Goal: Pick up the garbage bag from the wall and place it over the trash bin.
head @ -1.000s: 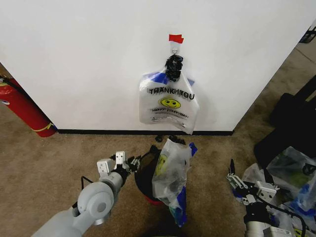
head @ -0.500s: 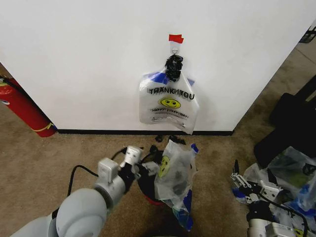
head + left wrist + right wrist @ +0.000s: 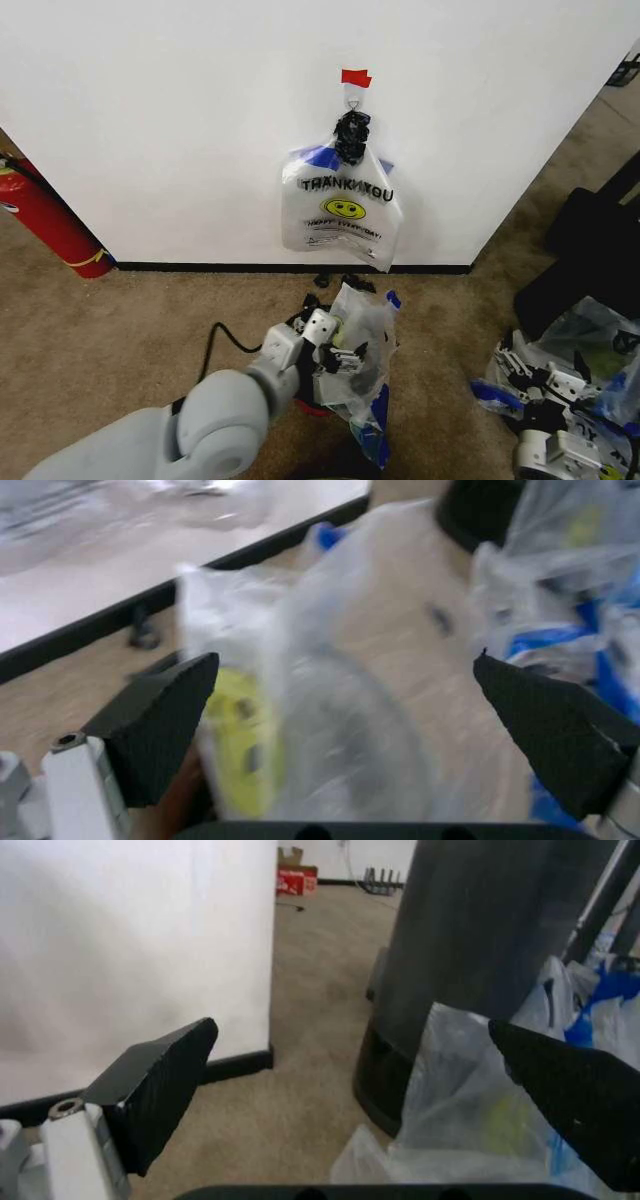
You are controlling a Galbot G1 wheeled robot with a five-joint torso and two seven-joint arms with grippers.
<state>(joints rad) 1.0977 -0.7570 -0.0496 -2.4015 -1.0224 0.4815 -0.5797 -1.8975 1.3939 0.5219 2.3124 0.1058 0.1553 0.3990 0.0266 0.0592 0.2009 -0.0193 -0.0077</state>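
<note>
Change: the left arm has swung in from beside the bin until its left gripper (image 3: 345, 357) is at the draped bag; the right arm has stayed about as high.
Wall: plain white wall (image 3: 150, 130); a second printed bag hangs from its hook.
Trash bin: small round dark bin with red base (image 3: 297, 378), mostly hidden under the bag.
Garbage bag: thin see-through plastic bag with blue handles and yellow smiley (image 3: 362, 345), slumped over the bin's rim, so apparently being spread.
Left gripper: jaws spread wide around the plastic (image 3: 330, 705), not pinching.
Right gripper: (image 3: 545, 372) parked low right, jaws apart, empty.
</note>
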